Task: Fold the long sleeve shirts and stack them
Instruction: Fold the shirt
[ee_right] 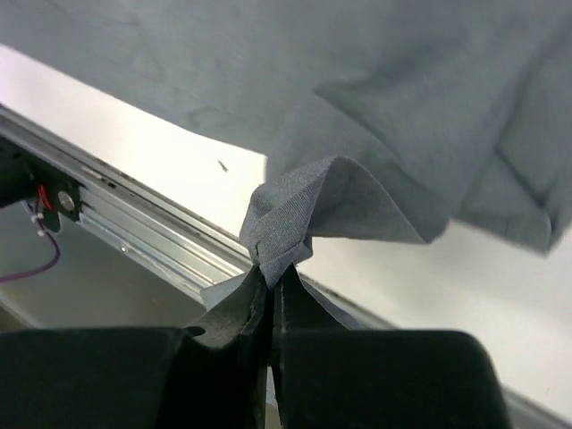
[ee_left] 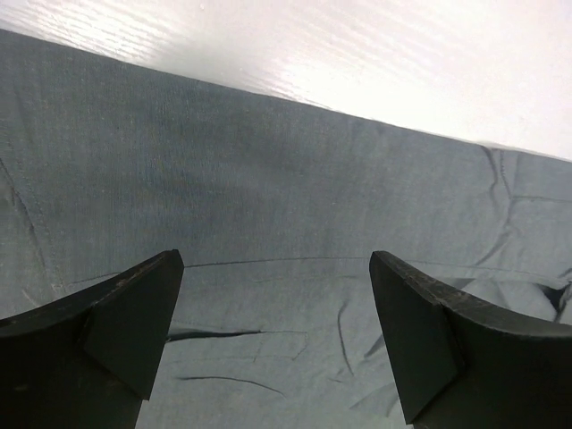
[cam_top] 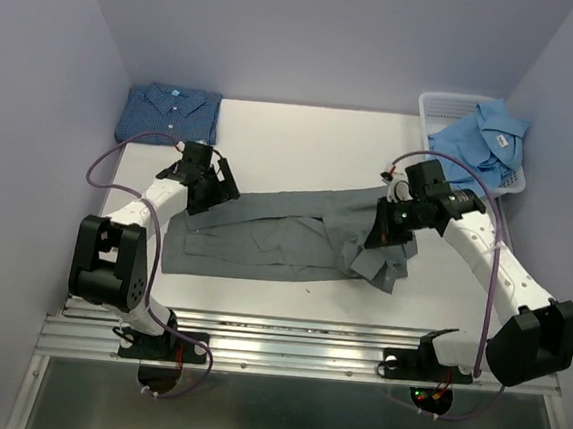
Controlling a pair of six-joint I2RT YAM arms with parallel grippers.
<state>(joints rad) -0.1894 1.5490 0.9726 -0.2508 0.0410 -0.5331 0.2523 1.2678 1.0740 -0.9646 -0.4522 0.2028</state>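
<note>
Done: dark blue shirt folded, at 11 o'clock on table
In hand: grey shirt, table centre, spread out, only partly folded
Remaining: light blue shirt, unfolded in basket, 2 o'clock
Right gripper: pinched tight on a bunched grey edge
Left gripper: wide apart over grey cloth, holding nothing
Obstruction: none seen

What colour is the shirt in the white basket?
Plain light blue. The shirt in the basket shows best in the top external view.
</note>
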